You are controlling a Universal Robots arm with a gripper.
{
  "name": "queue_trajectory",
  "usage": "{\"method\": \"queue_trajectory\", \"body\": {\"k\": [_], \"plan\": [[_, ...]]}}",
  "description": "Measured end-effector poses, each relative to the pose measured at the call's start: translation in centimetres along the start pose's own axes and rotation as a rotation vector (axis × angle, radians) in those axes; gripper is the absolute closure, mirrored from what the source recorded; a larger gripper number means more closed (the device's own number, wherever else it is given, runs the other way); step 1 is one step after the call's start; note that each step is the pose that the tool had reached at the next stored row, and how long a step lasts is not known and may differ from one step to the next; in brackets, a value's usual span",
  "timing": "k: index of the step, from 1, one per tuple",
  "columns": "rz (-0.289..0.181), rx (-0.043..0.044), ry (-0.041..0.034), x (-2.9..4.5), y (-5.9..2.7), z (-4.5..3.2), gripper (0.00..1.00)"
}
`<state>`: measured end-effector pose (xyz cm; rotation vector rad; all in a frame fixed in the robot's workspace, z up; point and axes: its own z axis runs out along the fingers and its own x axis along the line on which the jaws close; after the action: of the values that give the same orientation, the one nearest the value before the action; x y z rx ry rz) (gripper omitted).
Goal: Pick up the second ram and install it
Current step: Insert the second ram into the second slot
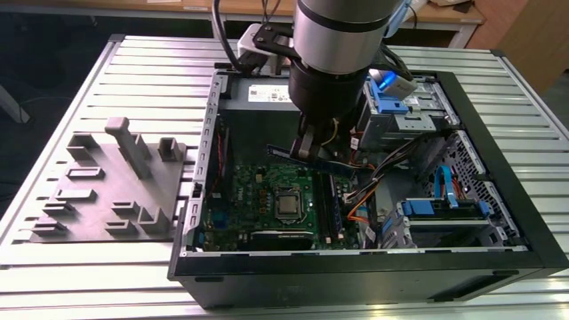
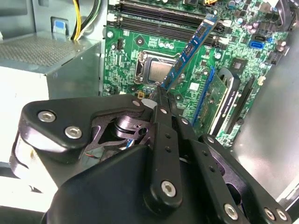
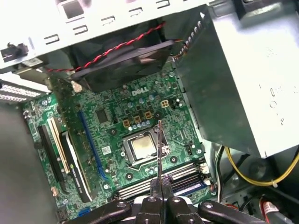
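We see arm (image 1: 342, 33) pointing straight down into open case (image 1: 526, 220), gripper (image 1: 308, 152) clamped on second ram (image 2: 192, 46): thin flat blue-green board, tilted, seemingly just above black slots (image 2: 163, 11) of green motherboard (image 3: 117, 107).

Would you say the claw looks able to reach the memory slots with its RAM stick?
Probably yes: the claw grips the RAM stick, and no cable crosses the memory slots below.

In the exterior view the computer case (image 1: 524, 257) sits on the tabletop (image 1: 89, 280), with a holder block (image 1: 98, 193) at its 9 o'clock. Inside lies the motherboard (image 1: 258, 197) — power supply (image 1: 253, 103) at 12 o'clock, drive bays (image 1: 444, 210) at 3 o'clock. The second ram (image 1: 338, 167) hangs above it, pinched in the gripper (image 1: 307, 155).
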<state>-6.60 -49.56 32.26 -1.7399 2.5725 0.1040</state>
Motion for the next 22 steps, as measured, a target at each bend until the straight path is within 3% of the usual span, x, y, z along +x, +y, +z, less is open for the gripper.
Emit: {"method": "queue_trajectory", "body": {"k": [22], "plan": [[0.205,0.0136,-0.0074,0.00,0.00,0.02,0.92]]}}
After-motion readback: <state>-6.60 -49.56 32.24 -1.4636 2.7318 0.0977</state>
